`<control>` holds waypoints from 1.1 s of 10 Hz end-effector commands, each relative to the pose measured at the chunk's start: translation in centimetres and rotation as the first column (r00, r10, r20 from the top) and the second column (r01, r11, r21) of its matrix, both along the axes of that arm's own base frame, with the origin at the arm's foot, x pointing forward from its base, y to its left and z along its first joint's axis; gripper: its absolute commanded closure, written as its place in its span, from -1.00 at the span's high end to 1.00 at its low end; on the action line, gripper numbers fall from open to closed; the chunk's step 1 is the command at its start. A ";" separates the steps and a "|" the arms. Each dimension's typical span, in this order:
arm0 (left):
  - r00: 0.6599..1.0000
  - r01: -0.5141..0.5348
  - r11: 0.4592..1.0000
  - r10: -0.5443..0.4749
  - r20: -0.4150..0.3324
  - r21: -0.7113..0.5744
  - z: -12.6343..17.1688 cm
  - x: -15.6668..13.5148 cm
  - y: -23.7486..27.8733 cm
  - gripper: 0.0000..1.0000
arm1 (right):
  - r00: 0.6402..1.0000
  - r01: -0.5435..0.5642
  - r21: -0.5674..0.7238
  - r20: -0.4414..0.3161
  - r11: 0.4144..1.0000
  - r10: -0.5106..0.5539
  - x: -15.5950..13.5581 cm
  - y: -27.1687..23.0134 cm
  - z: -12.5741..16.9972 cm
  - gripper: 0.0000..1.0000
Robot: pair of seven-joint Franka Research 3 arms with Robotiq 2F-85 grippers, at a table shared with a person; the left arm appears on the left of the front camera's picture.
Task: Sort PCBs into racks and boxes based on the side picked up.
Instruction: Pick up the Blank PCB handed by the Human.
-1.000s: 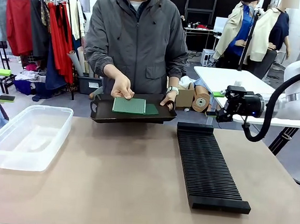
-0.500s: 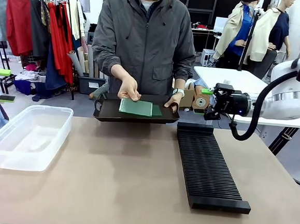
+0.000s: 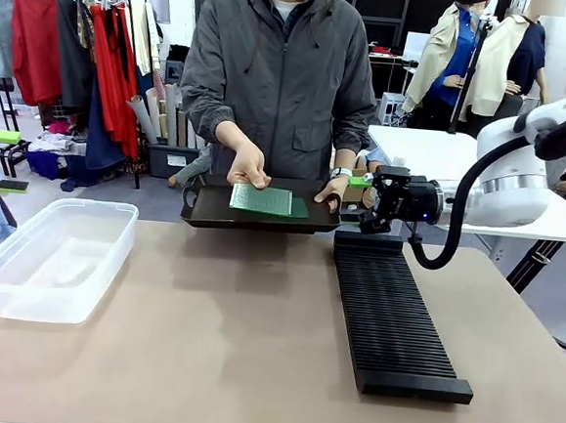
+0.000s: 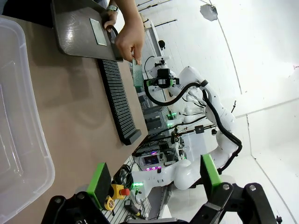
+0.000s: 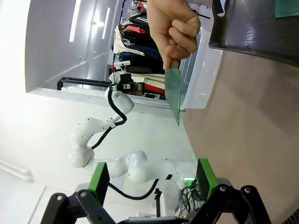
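A person at the far side holds a dark tray (image 3: 214, 216) by its handle with one hand. The other hand lifts a green PCB (image 3: 261, 199) just above it, dotted lighter face up. A second PCB (image 3: 300, 211) lies on the tray. My right gripper (image 3: 354, 200) hangs open and empty beside the tray's right end, over the far end of the black rack (image 3: 392, 318). In the right wrist view the held PCB (image 5: 174, 95) hangs edge-on ahead of the open fingers (image 5: 205, 175). My left gripper (image 3: 7, 162) stays open at the far left, behind the clear box (image 3: 54, 257).
The box sits on the table's left side and the rack runs front to back on the right. Bare brown tabletop lies between them. Clothes racks and a white side table stand behind the table.
The person shifted the tray slightly right and still holds one PCB above it. My right gripper moved left, from beside the white table to the tray's right end.
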State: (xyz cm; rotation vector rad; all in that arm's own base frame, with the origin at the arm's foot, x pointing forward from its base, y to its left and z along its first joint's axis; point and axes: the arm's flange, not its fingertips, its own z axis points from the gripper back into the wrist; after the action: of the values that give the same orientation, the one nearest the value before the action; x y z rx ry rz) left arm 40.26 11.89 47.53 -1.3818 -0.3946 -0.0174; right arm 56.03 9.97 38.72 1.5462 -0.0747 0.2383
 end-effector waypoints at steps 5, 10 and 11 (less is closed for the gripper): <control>1.000 0.000 1.000 0.000 -0.003 -0.007 0.1 -0.2 0.0 1.00 | 1.000 0.007 0.023 -0.002 1.000 -0.006 2.9 5.3 -0.9 1.00; 1.000 0.000 1.000 0.000 -0.003 -0.007 0.1 -0.2 0.0 1.00 | 0.998 0.044 0.033 -0.052 0.998 -0.043 4.7 7.9 -2.2 1.00; 1.000 0.000 1.000 0.000 -0.003 -0.007 0.1 -0.2 0.0 1.00 | 0.998 0.039 0.030 -0.050 0.999 -0.038 4.8 8.4 -2.1 1.00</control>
State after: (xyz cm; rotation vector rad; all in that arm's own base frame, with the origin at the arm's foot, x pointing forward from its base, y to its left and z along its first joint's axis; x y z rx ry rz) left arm 40.26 11.89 47.52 -1.3818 -0.3945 -0.0172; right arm 59.96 17.27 35.82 1.5722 -0.0673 0.1971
